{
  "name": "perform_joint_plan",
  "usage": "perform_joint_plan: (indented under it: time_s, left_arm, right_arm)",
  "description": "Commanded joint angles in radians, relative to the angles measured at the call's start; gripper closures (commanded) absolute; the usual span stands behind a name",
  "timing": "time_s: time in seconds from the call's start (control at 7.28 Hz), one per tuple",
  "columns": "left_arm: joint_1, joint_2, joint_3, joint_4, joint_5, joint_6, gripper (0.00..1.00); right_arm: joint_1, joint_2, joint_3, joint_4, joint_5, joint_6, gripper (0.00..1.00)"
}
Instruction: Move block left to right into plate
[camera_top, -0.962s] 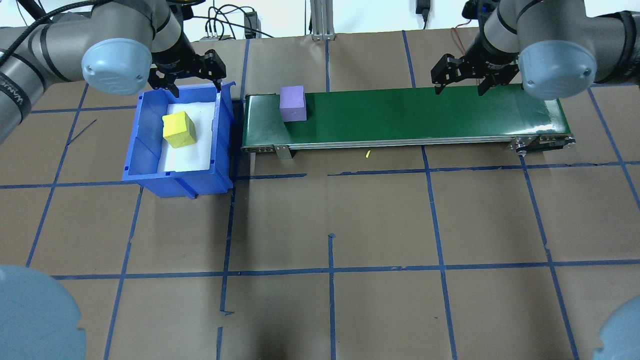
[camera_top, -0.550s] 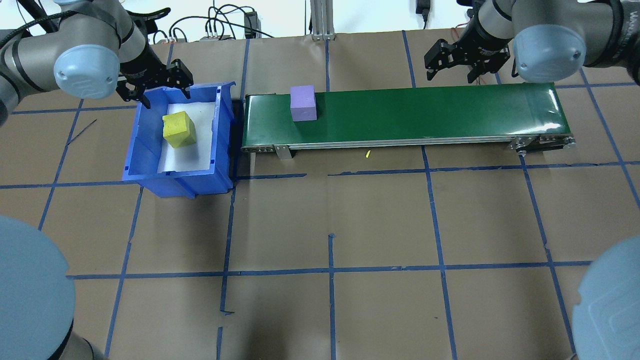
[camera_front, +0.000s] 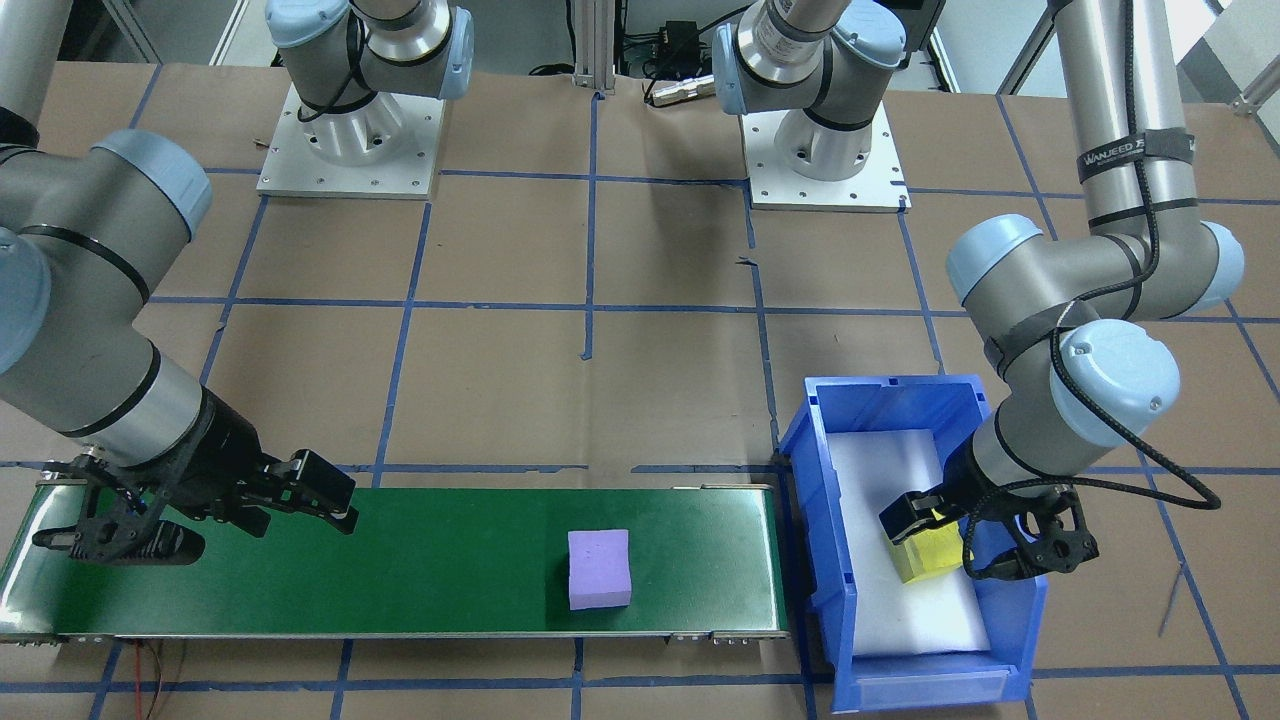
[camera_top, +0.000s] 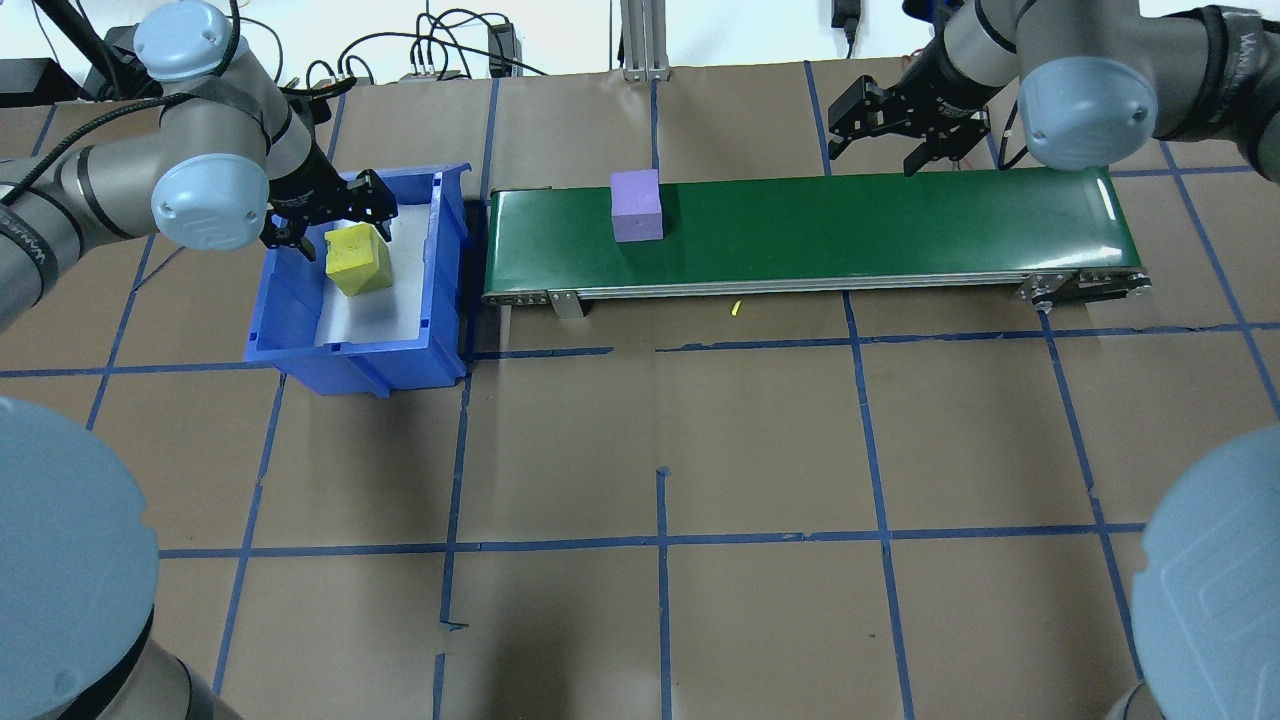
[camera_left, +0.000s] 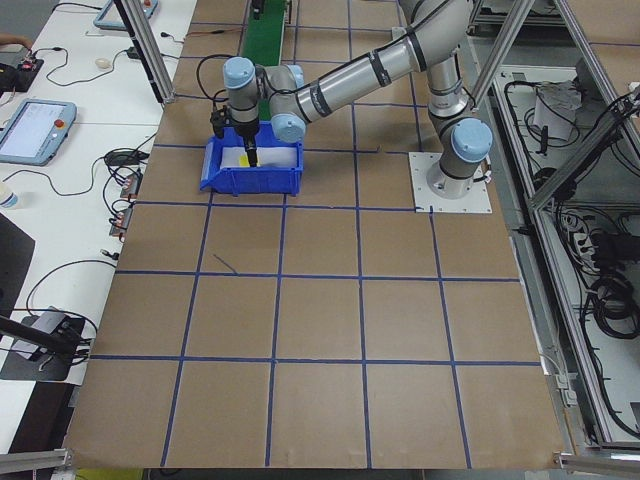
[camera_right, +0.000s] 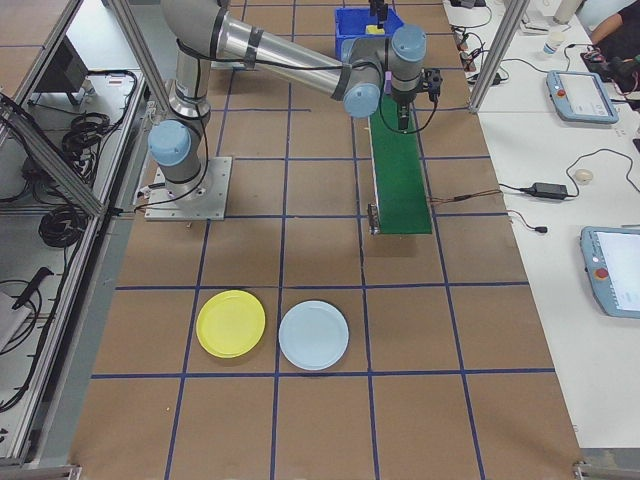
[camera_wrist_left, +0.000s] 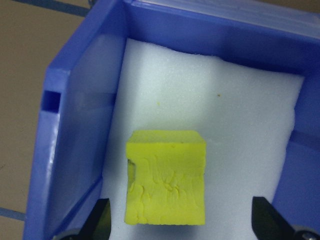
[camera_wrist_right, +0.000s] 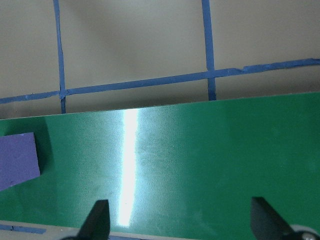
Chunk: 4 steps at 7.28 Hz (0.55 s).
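The purple block (camera_top: 636, 205) sits on the green belt (camera_top: 860, 225), nearer the bin end than the middle, well apart from both grippers; the yellow block (camera_top: 357, 259) lies in the blue bin (camera_top: 440, 300) on its white foam (camera_wrist_left: 235, 115); the yellow plate (camera_right: 231, 324) stands on the table well beyond the belt's far end, just beside a pale blue plate (camera_right: 313, 335), seen only in the right side view. The left gripper (camera_top: 325, 215) hangs over the bin with its fingers apart, the yellow block between and just ahead of the tips in its wrist view, not touched; the right gripper (camera_top: 880, 125) waits above the far edge of the belt toward its right end, fingers apart and empty. The step in hand looks to be two things at once: the left arm taking the yellow block, the right arm receiving the purple one. For the left, the block should be centred between the fingers before going down; it sits nearer the bin's left wall, so the finger on that side needs room and should not scrape the wall; close on the flat faces, not the corners. For the right, keep the fingers wide and square to the belt, and close on the purple block only once it is squarely between them; then lift clear before swinging to the plate.
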Motion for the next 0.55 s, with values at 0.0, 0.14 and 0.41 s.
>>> perform_joint_plan:
  time_s: [0.0, 0.14, 0.41]
  left_arm:
    - [0.0, -0.017, -0.003, 0.008, -0.008, -0.011, 0.02]
    - [0.0, -0.026, -0.004, 0.016, -0.008, -0.01, 0.03]
    - [0.0, -0.038, -0.004, 0.038, -0.007, 0.004, 0.19]
  right_arm:
    - [0.0, 0.009, 0.012, 0.0, 0.03, -0.004, 0.0]
    - [0.0, 0.027, 0.012, 0.0, 0.039, -0.038, 0.0]
    - [0.0, 0.062, 0.006, 0.011, 0.071, -0.047, 0.0]
